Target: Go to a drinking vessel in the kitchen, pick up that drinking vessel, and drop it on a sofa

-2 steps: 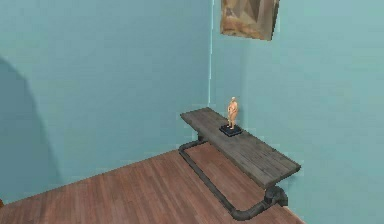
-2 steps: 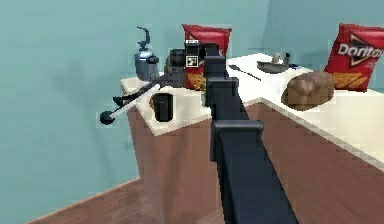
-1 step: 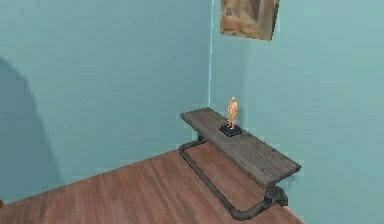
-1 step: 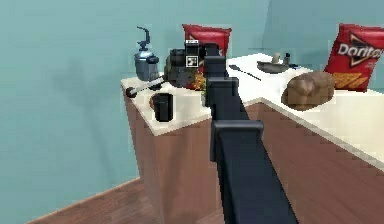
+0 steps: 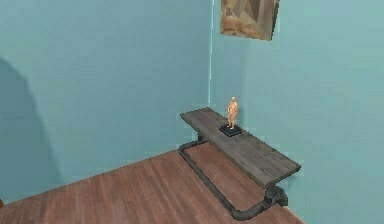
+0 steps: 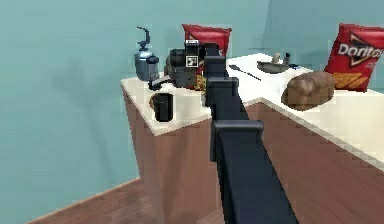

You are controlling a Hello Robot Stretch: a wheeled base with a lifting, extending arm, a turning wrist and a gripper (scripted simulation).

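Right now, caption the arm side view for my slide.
Arm extended over a counter bearing a dark cup, kettle, chip bags and bread.

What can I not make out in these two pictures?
Arm side view: the red crisp bag, cut off by the right edge.
Forward view: the framed wall picture, cut off by the top edge.
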